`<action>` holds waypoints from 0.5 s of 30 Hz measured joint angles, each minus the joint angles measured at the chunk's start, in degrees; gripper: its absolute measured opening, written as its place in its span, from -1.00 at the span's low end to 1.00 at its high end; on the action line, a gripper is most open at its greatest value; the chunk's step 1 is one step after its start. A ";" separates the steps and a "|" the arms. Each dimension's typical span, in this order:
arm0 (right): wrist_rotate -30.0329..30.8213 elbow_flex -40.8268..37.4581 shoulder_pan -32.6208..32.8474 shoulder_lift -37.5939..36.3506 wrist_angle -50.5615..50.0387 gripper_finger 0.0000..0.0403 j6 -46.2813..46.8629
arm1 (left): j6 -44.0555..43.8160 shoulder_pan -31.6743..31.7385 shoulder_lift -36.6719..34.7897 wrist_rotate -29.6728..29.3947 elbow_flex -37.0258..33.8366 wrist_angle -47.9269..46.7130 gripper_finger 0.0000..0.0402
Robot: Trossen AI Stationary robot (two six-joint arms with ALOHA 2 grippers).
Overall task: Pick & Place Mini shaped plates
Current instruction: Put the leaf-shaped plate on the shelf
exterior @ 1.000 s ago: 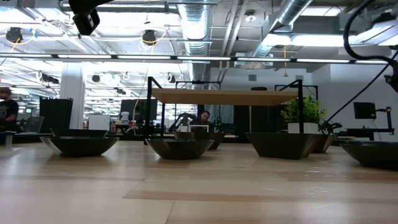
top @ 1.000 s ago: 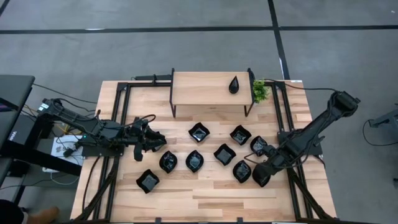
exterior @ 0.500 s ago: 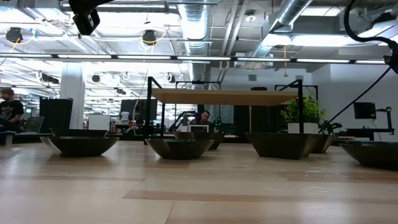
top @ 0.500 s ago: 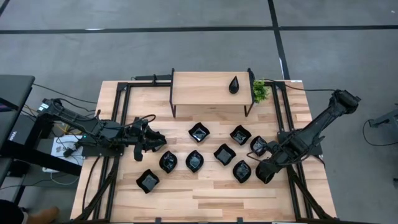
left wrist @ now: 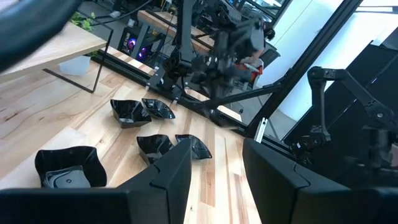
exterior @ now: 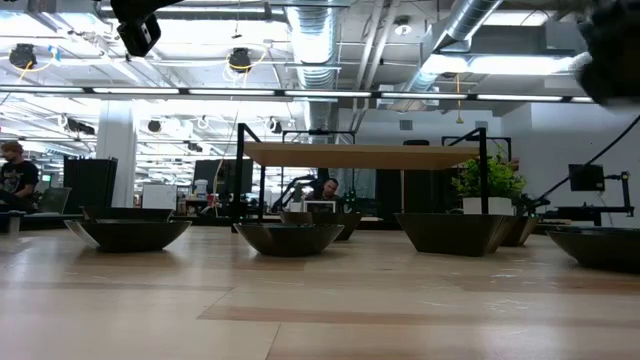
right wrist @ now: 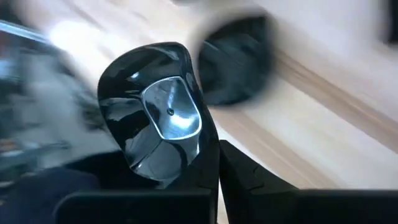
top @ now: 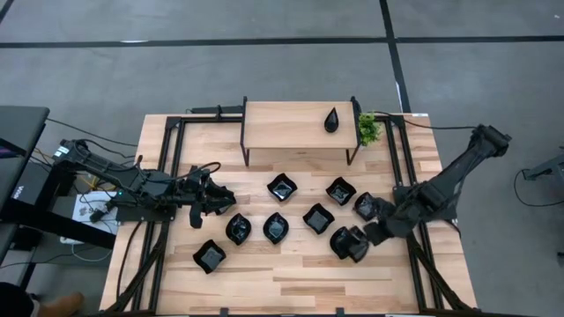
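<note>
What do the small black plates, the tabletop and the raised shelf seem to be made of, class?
Mini shaped plates: glossy black, likely glazed ceramic or hard plastic; the one in the right end effector shows bright mirror-like highlights.
Tabletop: pale wood planks with visible grain and seams, matte.
Raised shelf: similar pale wooden board on thin dark legs, probably metal.

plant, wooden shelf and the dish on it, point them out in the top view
plant [top: 368, 129], high view, on its green leaves beside the shelf's right end.
wooden shelf [top: 286, 123], high view, on the bare middle of its top.
teardrop dish [top: 331, 120], high view, on the middle of its black bowl.
</note>
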 joint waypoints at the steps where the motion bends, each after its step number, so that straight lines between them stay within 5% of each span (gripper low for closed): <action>1: 1.77 0.00 -0.58 -0.47 1.57 -1.00 -0.95 | 0.00 0.01 0.00 0.00 0.00 0.00 -0.28; 15: 4.73 0.00 -18.29 -0.14 27.28 -1.00 -28.60 | 0.00 0.02 -0.01 -0.01 0.00 0.00 -0.28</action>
